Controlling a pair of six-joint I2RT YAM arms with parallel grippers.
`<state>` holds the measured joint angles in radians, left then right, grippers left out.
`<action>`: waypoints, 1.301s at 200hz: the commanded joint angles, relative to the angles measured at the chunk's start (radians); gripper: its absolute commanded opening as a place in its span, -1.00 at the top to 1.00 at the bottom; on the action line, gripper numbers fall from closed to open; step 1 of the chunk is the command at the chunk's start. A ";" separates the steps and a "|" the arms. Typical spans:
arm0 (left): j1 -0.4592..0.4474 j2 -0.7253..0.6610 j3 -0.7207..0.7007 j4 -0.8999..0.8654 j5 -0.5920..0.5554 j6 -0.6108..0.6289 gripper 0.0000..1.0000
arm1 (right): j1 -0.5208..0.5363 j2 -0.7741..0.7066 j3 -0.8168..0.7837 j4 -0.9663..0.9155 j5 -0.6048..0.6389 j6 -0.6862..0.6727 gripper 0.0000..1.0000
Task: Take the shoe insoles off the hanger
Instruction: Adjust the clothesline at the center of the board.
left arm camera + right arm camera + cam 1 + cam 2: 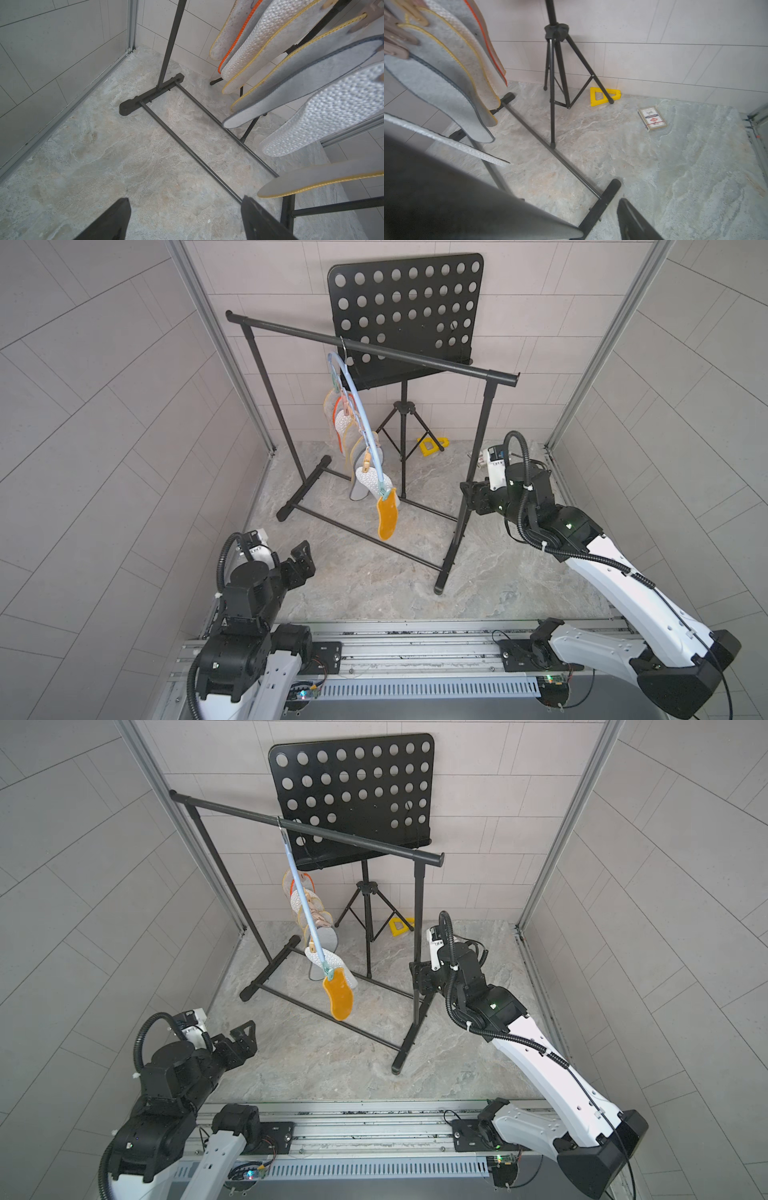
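Insoles (pixel 358 485) hang clipped along the hanger (pixel 360 406), which slants down off the rack (pixel 415 356) rail toward me. The yellow insole (pixel 387 517) hangs lowest and nearest. Left hand (pixel 185 199), apart and empty, sits before the rack's left foot. Right hand (pixel 468 494) is at the rack's right post, can't tell its grip.

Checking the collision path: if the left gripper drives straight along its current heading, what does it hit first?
Likely the black metal rack's near lower crossbar, or the marble-patterned tabletop beside it; depth is unclear. The open left gripper points clear of the hanging grey fabric shoe insoles.
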<state>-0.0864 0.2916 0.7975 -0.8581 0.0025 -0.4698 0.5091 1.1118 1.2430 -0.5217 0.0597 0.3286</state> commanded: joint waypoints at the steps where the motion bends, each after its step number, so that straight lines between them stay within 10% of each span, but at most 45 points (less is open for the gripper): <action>1: -0.004 0.006 -0.001 0.013 0.004 0.018 -0.80 | -0.041 0.021 -0.007 0.010 0.002 -0.012 -0.46; 260: -0.005 0.091 0.005 0.019 -0.015 0.035 -0.80 | -0.367 0.444 0.225 0.166 -0.122 0.055 -0.48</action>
<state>-0.0864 0.3283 0.7975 -0.8558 0.0307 -0.4515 0.1493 1.5566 1.4513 -0.3588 -0.0689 0.3691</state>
